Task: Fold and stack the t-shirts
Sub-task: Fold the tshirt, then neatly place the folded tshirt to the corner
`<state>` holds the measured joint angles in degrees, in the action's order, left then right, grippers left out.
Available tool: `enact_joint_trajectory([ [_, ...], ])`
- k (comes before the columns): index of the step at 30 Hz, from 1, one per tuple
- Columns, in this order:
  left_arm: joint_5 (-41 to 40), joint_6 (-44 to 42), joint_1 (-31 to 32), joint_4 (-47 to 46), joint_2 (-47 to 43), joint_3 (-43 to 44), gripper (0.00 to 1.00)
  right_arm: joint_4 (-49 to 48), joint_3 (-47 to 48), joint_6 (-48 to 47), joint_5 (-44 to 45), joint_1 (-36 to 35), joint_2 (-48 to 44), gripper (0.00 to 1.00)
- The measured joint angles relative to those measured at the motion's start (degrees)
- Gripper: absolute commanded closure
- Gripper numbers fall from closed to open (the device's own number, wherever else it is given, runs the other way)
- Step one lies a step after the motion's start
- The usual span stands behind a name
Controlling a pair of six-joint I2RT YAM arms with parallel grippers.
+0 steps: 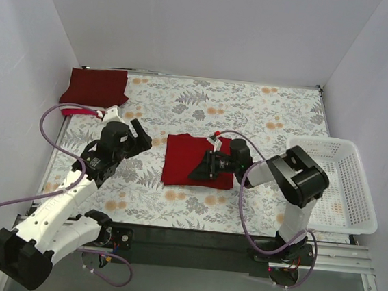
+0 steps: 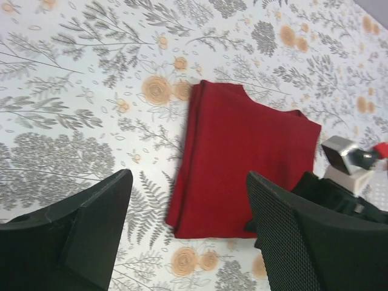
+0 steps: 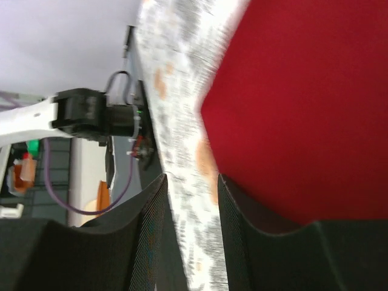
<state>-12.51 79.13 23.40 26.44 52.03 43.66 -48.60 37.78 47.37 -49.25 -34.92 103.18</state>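
We see the folded bright red t-shirt point(image 1: 182, 159) lying mid-way across the flowered table point(image 1: 265, 118). The right gripper point(image 1: 197, 172) sits low at its edge, 2 fingers narrowly parted, only tablecloth between them. The left gripper point(image 1: 138, 135) hangs wide apart just beside it. A maroon t-shirt point(image 1: 95, 86) lies in the far-left corner.

Plain pale walls point(image 1: 206, 23) close in the upper, left and right parts of the frame; the worktop point(image 1: 252, 110) carries a floral print of grey leaves and orange blooms, under even, soft light
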Motion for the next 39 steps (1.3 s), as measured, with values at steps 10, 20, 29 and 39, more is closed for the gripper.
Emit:
enact_joint_trajectory([
  [10,-4.9,-4.9,-0.5,1.0,-3.2,-4.0,0.15,1.7,-0.8,0.2,2.8,-0.7,3.6,0.52],
  [20,1.7,-4.2,-13.5,1.0,2.9,-4.0,0.12,45.8,29.1,-26.5,35.1,-18.8,-4.1,0.36],
  [29,9.4,-2.8,-21.8,1.0,6.7,-4.0,0.12,67.6,45.9,-39.5,62.0,-34.3,10.9,0.33],
  [39,12.0,-2.8,-22.0,0.8,6.7,-4.0,0.13,74.9,47.3,-43.5,72.4,-36.7,14.3,0.38],
])
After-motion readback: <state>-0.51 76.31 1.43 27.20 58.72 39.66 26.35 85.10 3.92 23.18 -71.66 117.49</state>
